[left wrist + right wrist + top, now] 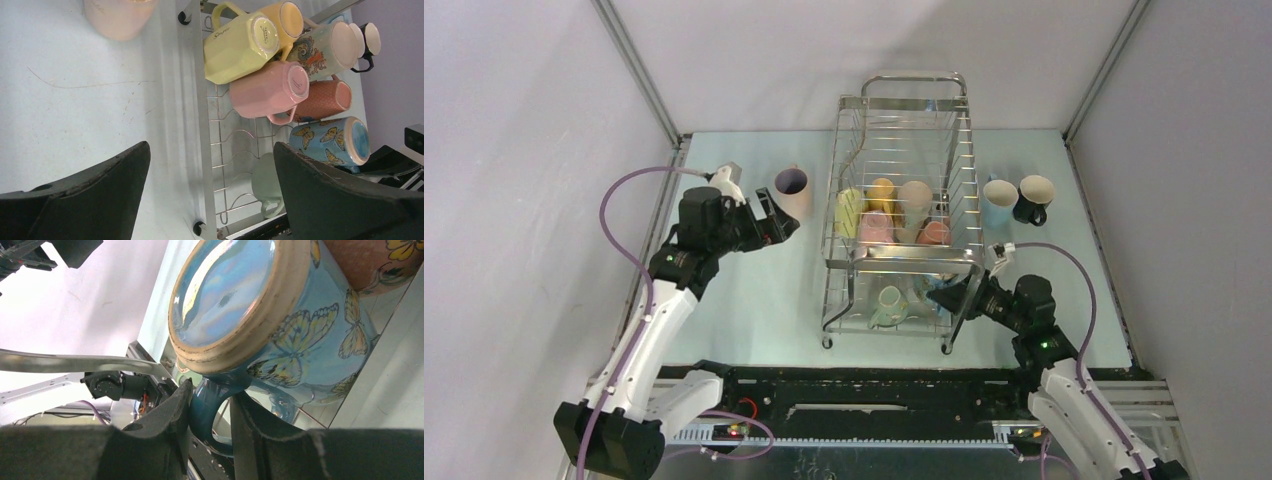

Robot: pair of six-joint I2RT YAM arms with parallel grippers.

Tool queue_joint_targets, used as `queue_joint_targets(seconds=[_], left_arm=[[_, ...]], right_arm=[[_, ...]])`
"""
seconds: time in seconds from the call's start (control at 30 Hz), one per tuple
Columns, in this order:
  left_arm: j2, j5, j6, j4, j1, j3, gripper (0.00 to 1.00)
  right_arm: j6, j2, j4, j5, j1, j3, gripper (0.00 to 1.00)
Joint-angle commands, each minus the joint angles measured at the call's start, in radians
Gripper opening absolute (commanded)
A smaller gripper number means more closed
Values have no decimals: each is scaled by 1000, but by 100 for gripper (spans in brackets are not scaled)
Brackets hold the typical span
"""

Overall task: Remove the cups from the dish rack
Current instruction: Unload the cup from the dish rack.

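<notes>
The blue butterfly mug (280, 315) lies on its side in the lower level of the dish rack (904, 257), at the front right corner, with its base turned toward my right wrist camera. Its dark blue handle (207, 405) sits between the fingers (165, 430) of my right gripper (210, 430). Both pads press against the handle, so these jaws are narrow and clamped on it. I cannot tell whether the mug's body rests on the wires or is clear of them.

To its left on the same lower level lies a pale green mug (887, 305).

Five more cups are packed together on the upper tier. They are a yellow mug (235, 47), a deeper yellow-orange mug (290, 20), a cream patterned mug (322, 47), a pink mug (270, 90) and an orange dotted mug (325, 100). The yellow and the pink show their stamped bases to my left wrist camera, and the pink touches the yellow and the orange dotted one.

Three cups stand upright on the table (754, 300), off the rack. A peach mug (794, 190) stands to the rack's left. A light blue mug (999, 200) and a black mug (1034, 198) stand just beside each other to its right.

My left gripper (776, 220) hangs just in front of the peach mug, near the rack's left side. Its jaws are spread wide and hold nothing. Its own camera shows bare table, the rack's edge and wires, and part of the pale green mug between its fingers (100, 195).
</notes>
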Motion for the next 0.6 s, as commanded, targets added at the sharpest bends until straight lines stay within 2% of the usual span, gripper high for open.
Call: queue_joint_targets(seconds=[0.0, 0.33, 0.57], left_arm=[[-2, 13, 27, 37, -2, -22, 100], [-4, 4, 34, 40, -3, -35, 100], [-4, 1, 38, 41, -3, -34, 100]], right_arm=[[-39, -58, 35, -59, -1, 98, 0], [-27, -56, 65, -52, 13, 170, 0], [-33, -72, 1, -12, 18, 237, 0]])
